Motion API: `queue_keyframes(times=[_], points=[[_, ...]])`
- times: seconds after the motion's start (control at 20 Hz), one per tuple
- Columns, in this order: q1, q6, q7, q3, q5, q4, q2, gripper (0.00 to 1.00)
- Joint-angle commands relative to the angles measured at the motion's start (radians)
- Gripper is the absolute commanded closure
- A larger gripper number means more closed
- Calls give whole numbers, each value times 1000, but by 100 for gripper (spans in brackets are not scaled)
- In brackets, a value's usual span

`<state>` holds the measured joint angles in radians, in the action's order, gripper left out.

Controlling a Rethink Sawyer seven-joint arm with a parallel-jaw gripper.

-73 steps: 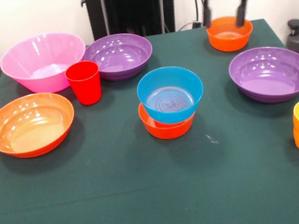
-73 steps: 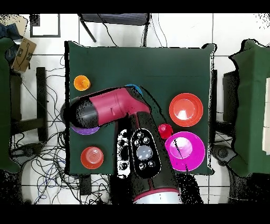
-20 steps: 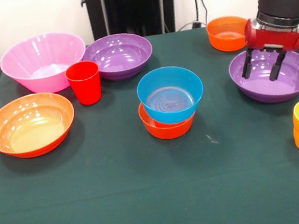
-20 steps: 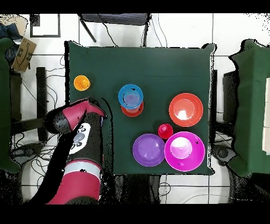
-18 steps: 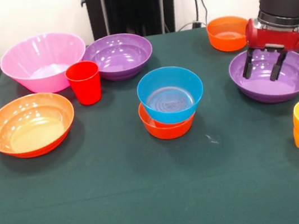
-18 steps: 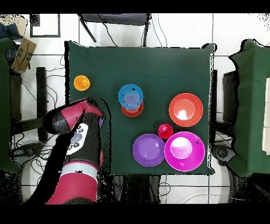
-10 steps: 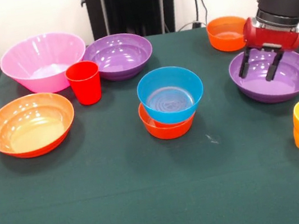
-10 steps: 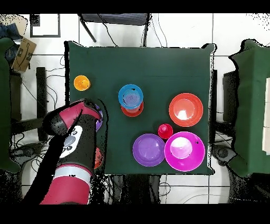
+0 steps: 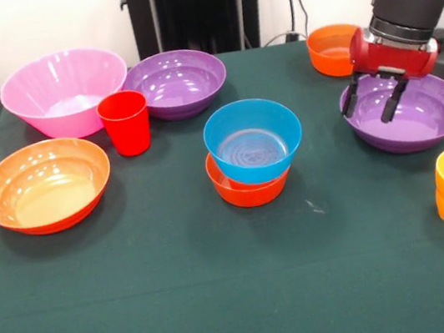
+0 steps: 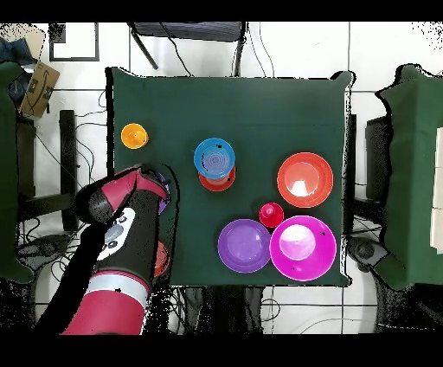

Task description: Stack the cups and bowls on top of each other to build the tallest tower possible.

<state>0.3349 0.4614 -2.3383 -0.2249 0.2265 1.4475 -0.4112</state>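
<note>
No readable text, no labels, no brands, no numbers — bowls, cups, arm all unmarked

gripper [image 9: 372, 103] leftward over purple bowl [image 9: 417, 120]

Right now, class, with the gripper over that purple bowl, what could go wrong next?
The open gripper hangs over the near-left rim of the purple bowl; closing off-centre could tip the bowl. The blue bowl sits tilted in the small orange bowl, so anything added there may slide.
</note>
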Motion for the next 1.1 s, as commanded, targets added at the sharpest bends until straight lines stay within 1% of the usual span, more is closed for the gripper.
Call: queue_keyframes(times=[0.05,0.2,0.4,0.8,1.1], points=[[13,-114,-146,69,-23,72,19,0],[27,-137,-156,62,-23,95,22,0],[17,-166,-139,68,-19,122,17,0],[-7,-190,-101,79,-11,171,-6,0],[-14,-219,-100,68,-5,198,-13,0]])
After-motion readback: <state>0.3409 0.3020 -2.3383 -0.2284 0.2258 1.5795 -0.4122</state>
